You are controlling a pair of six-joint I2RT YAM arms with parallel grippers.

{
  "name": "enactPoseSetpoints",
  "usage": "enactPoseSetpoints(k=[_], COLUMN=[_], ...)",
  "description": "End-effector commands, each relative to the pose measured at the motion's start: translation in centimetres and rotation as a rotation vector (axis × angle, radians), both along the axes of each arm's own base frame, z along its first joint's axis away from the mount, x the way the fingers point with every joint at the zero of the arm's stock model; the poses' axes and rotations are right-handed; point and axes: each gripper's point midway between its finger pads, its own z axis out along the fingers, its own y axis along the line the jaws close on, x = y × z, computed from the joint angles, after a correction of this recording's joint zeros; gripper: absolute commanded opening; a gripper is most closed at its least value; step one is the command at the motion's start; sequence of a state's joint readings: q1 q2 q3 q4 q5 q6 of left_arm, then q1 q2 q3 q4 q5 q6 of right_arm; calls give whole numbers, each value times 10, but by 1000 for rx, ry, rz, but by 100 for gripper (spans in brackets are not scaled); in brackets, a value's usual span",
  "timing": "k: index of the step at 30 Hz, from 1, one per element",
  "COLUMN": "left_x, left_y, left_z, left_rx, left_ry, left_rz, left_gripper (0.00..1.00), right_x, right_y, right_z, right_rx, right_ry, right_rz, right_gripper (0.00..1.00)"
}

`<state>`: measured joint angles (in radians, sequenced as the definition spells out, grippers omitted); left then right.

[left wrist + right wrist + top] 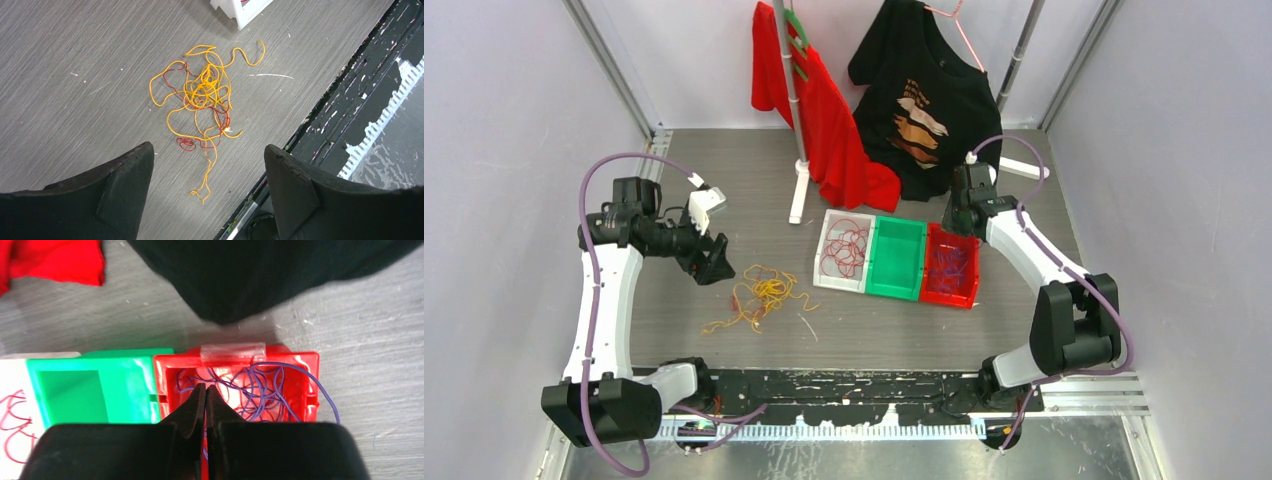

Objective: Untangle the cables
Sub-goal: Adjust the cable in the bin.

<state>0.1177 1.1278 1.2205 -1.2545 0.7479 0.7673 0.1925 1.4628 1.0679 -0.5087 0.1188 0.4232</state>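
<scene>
Red bin (300, 360): far wall partly concealed behind the closed right gripper (206, 388); purple cables (260, 385) partly covered beneath its fingers (190, 410).

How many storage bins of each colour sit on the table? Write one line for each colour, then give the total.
White bin: 1
Green bin: 1
Red bin: 1
Total: 3
</scene>
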Motion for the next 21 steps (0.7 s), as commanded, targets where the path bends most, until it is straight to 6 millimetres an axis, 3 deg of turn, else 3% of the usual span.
enactPoseSetpoints(k=[1,7,11,17,21], left_x=[1,-4,-3,-2,-2], left_y=[-2,-2,-1,0,0], left_z=[8,5,3,0,0], left_rx=[-3,5,10,17,18], left_ry=[-41,-41,-39,-17,-20], left_rz=[-18,-24,-24,-25,-29], left_gripper=[81,81,81,82,82], right_x=[-2,-12,-15,-11,-11], right_y=[-9,-8,-6,0,2], right_z=[3,-25,-27,19,54], right_rx=[5,19,31,72,85], right_ry=[-56,-4,6,-61,-101], right_rz=[-65,-83,-79,-68,-52], right_gripper=[5,4,8,40,44])
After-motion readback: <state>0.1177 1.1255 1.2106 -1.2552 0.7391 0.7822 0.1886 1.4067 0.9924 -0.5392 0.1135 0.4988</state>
